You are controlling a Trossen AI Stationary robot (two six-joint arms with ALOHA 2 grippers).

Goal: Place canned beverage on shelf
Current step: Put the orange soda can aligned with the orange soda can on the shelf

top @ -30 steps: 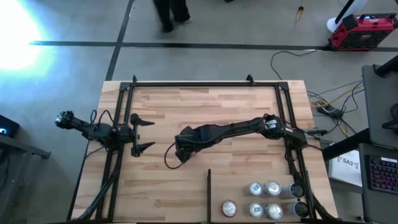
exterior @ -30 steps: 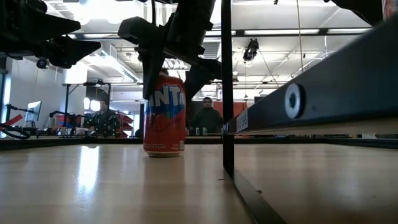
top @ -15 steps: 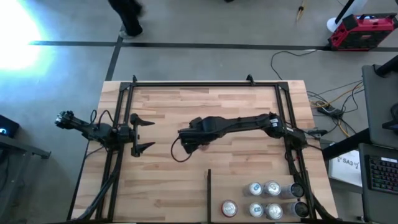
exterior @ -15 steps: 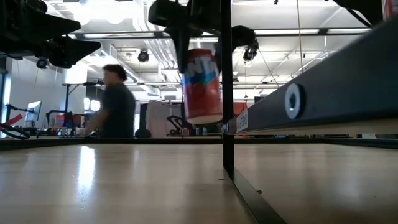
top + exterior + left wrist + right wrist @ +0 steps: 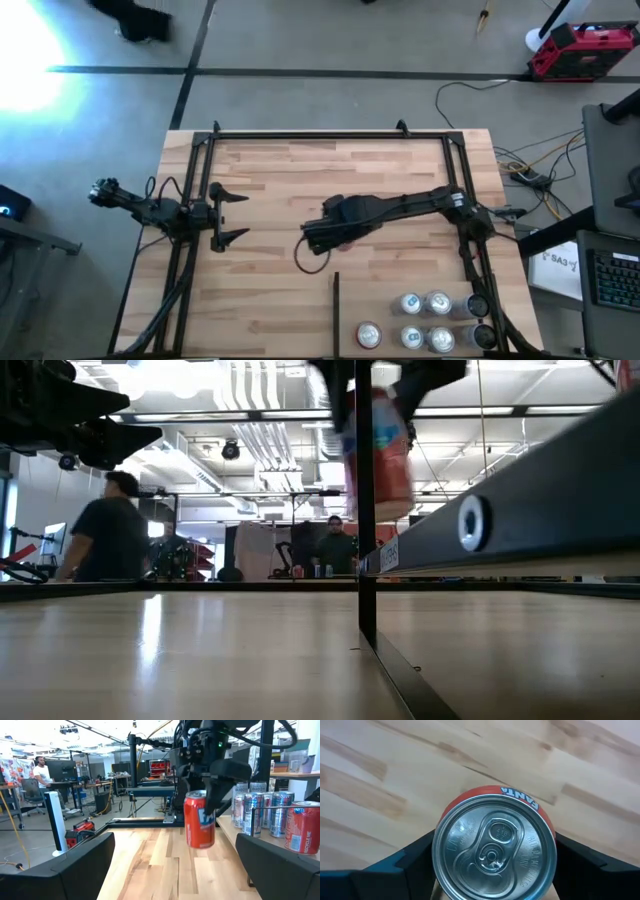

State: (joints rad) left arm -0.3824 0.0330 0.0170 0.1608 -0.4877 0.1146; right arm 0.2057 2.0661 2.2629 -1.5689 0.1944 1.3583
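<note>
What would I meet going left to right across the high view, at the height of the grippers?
Left gripper, open and empty → right gripper, shut on the orange can above the open table top → black frame post.

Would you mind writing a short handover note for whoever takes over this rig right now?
Right gripper: shut on the orange Fanta can, held upright in the air above the table top, near its middle.
Left gripper: open and empty, waiting at the left edge of the table.
Other cans: a cluster standing at the table's near right corner, right of the dark divider strip.
Done: the can is gripped and lifted off the wood.
Left: carry it to its spot on the shelf, probably beside the cluster, set it down upright, release.
</note>
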